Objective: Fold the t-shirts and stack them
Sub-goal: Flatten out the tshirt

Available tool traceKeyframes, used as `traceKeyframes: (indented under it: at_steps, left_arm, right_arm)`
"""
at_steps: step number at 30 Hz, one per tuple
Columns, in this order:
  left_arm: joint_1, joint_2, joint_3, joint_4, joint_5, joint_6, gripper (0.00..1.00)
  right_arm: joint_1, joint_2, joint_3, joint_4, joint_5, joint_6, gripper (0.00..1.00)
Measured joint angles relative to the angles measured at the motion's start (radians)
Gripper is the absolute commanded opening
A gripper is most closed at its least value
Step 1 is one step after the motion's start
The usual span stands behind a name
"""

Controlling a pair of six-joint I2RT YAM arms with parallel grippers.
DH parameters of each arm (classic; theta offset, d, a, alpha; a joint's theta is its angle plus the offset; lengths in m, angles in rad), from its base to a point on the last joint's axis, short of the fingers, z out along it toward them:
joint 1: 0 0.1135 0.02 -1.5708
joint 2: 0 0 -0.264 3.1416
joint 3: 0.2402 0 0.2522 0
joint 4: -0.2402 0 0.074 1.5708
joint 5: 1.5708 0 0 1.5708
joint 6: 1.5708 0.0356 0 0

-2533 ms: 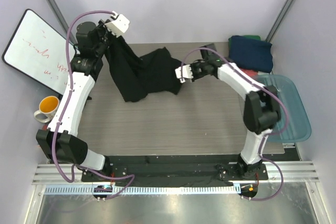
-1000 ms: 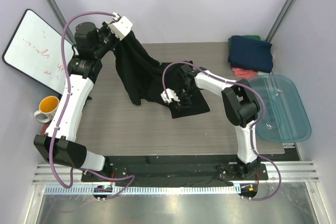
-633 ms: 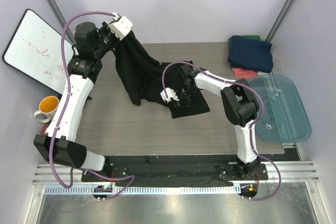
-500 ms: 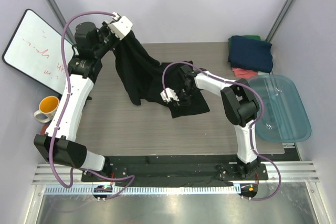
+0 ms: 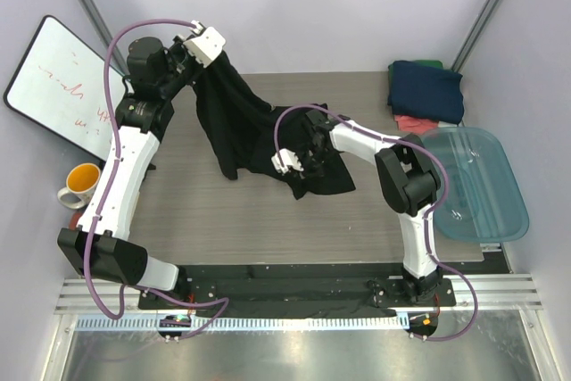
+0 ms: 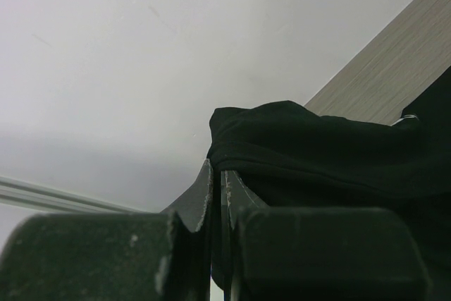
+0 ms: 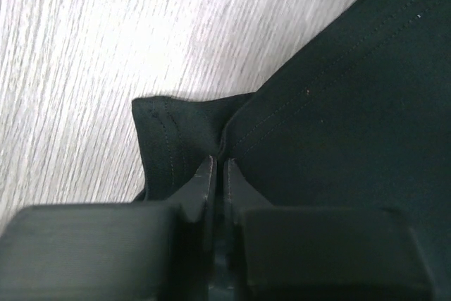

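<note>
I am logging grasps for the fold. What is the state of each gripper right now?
Left gripper: closed on the black cloth t-shirt, lifting one end.
Right gripper: closed on a stitched hem of the same t-shirt.

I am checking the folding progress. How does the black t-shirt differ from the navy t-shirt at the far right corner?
The black t-shirt is unfolded and crumpled; the navy t-shirt is folded into a block. The left gripper and right gripper both pinch the black t-shirt, one end lifted; the navy t-shirt lies untouched on a coral-red t-shirt. Both are dark cloth.
</note>
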Motion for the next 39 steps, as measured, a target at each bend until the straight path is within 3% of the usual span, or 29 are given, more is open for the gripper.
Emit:
traceKeyframes:
  at_steps: [1,2,3,19,23,24,25,27,28,29,30,31,33,34,35,36,37,39]
  left_arm:
    - [0.0,0.0,0.0,0.0,0.0,0.0,0.0]
    - [0.0,0.0,0.0,0.001,0.0,0.0,0.0]
    - [0.0,0.0,0.0,0.002,0.0,-0.001,0.0]
    - [0.0,0.014,0.0,0.029,0.001,-0.005,0.0]
    - [0.0,0.017,0.0,0.032,0.001,-0.006,0.0]
    - [0.0,0.018,0.0,0.035,0.001,-0.007,0.0]
    - [0.0,0.019,0.0,0.038,0.001,-0.008,0.0]
    - [0.0,0.023,0.001,0.04,0.001,-0.015,0.0]
    - [-0.001,0.026,0.003,0.04,0.001,-0.018,0.0]
    - [-0.002,0.029,0.004,0.041,0.001,-0.019,0.0]
    - [-0.002,0.031,0.007,0.041,0.001,-0.02,0.0]
    - [-0.002,0.034,0.011,0.042,0.001,-0.021,0.0]
    - [-0.002,0.037,0.015,0.043,0.001,-0.023,0.0]
    - [-0.003,0.037,0.016,0.044,0.001,-0.022,0.0]
    - [-0.003,0.039,0.017,0.044,0.001,-0.023,0.0]
    - [-0.003,0.039,0.018,0.044,0.001,-0.023,0.0]
    - [-0.003,0.041,0.019,0.044,0.001,-0.023,0.0]
    - [-0.005,0.044,0.023,0.044,0.001,-0.023,0.0]
  right_arm:
    - [0.0,0.0,0.005,-0.006,0.006,0.003,0.15]
    - [0.0,0.0,0.012,-0.012,0.013,0.003,0.04]
    - [0.0,-0.001,0.018,-0.018,0.018,0.002,0.01]
    - [0.0,-0.058,0.172,-0.14,0.046,-0.014,0.01]
    - [0.0,-0.074,0.207,-0.169,0.056,-0.031,0.09]
    - [-0.003,-0.076,0.21,-0.172,0.058,-0.035,0.08]
    - [-0.005,-0.077,0.211,-0.174,0.062,-0.039,0.01]
    - [-0.007,-0.078,0.211,-0.184,0.064,-0.044,0.01]
    - [-0.007,-0.078,0.211,-0.189,0.066,-0.044,0.11]
    - [-0.008,-0.078,0.211,-0.193,0.066,-0.044,0.14]
    - [-0.01,-0.078,0.212,-0.196,0.064,-0.043,0.12]
    - [-0.011,-0.078,0.213,-0.198,0.064,-0.039,0.01]
    - [-0.013,-0.077,0.217,-0.199,0.063,-0.036,0.01]
    - [-0.013,-0.077,0.22,-0.2,0.062,-0.035,0.09]
    - [-0.013,-0.077,0.224,-0.202,0.061,-0.032,0.27]
    - [-0.014,-0.077,0.228,-0.202,0.061,-0.027,0.34]
    - [-0.015,-0.077,0.231,-0.202,0.06,-0.014,0.01]
    - [-0.018,-0.077,0.238,-0.201,0.055,-0.012,0.01]
